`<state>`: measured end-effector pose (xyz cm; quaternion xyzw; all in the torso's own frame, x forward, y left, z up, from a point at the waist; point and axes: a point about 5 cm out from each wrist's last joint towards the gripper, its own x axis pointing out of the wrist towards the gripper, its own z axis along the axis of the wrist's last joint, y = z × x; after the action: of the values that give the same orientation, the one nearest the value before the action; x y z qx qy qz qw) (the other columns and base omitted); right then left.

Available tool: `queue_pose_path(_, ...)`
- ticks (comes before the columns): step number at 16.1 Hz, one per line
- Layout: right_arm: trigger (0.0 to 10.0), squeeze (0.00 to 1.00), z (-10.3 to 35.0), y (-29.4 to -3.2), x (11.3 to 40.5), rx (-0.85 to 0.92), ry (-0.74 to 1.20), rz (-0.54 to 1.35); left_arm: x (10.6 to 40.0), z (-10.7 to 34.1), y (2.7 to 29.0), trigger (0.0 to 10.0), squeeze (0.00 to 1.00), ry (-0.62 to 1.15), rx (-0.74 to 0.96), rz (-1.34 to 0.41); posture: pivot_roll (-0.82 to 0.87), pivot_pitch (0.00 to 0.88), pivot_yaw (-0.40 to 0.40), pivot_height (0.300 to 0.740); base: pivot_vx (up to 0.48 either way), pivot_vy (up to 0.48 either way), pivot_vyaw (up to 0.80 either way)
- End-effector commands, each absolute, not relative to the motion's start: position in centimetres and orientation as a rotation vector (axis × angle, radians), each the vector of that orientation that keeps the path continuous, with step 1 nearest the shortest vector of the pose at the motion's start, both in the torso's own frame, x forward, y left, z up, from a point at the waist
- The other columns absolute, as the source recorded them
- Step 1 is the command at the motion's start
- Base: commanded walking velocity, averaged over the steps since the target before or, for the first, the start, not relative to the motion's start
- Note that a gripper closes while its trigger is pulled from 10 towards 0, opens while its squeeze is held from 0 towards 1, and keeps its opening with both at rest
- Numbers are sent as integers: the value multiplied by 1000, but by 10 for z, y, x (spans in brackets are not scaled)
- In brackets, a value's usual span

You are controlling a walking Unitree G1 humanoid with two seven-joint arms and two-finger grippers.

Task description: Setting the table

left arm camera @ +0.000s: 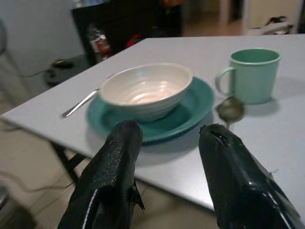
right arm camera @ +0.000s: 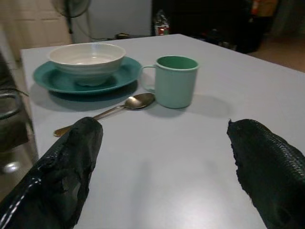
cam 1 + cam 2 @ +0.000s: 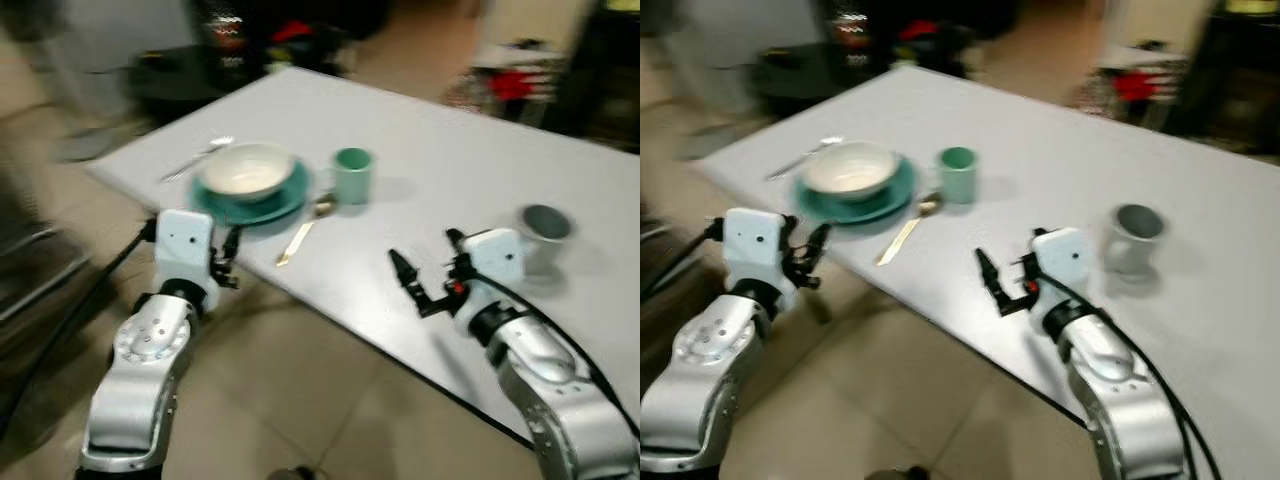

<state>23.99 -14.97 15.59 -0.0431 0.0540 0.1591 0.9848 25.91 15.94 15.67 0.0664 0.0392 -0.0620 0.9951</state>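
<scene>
A white bowl [image 3: 245, 170] sits on a teal plate [image 3: 283, 206] near the corner of the white table [image 3: 450, 140]. A silver fork [image 3: 195, 160] lies to the plate's left and a gold spoon [image 3: 305, 227] to its right. A green mug [image 3: 352, 175] stands upright beside the spoon. My left gripper [image 3: 229, 255] hovers open just off the table's near edge, pointing at the plate [image 1: 190, 107]. My right gripper [image 3: 425, 272] is open and empty low over the table, further right, facing the green mug [image 2: 176, 81] and spoon [image 2: 124, 105].
A grey mug [image 3: 543, 228] stands upright on the table just beyond my right wrist. Dark furniture [image 3: 250, 40] with red items stands behind the table. The tiled floor [image 3: 300, 400] lies below the near table edge. The head views are blurred.
</scene>
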Motion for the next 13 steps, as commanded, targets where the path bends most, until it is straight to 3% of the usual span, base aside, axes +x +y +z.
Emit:
queue_pose_path(1, 10000, 0, 157, -148, 238, -75, 107, 318, 256, 160, 163, 10000, 0, 71, 165, -120, 78, 0, 53, 740, 0, 0, 800)
queue_pose_path(3, 10000, 0, 153, -143, 235, -47, 118, 318, 254, 158, 168, 10000, 0, 83, 163, -117, 58, 0, 71, 740, 0, 0, 800)
queue_pose_path(7, 10000, 0, 145, -153, 236, -22, 164, 234, 260, 157, 164, 10000, 0, 89, 142, -131, 61, 0, 69, 740, 0, 0, 0)
queue_pose_path(13, 10000, 0, 146, -153, 238, -77, 140, 200, 258, 150, 161, 10000, 0, 114, 154, -163, 55, 0, 78, 740, 0, 326, 0)
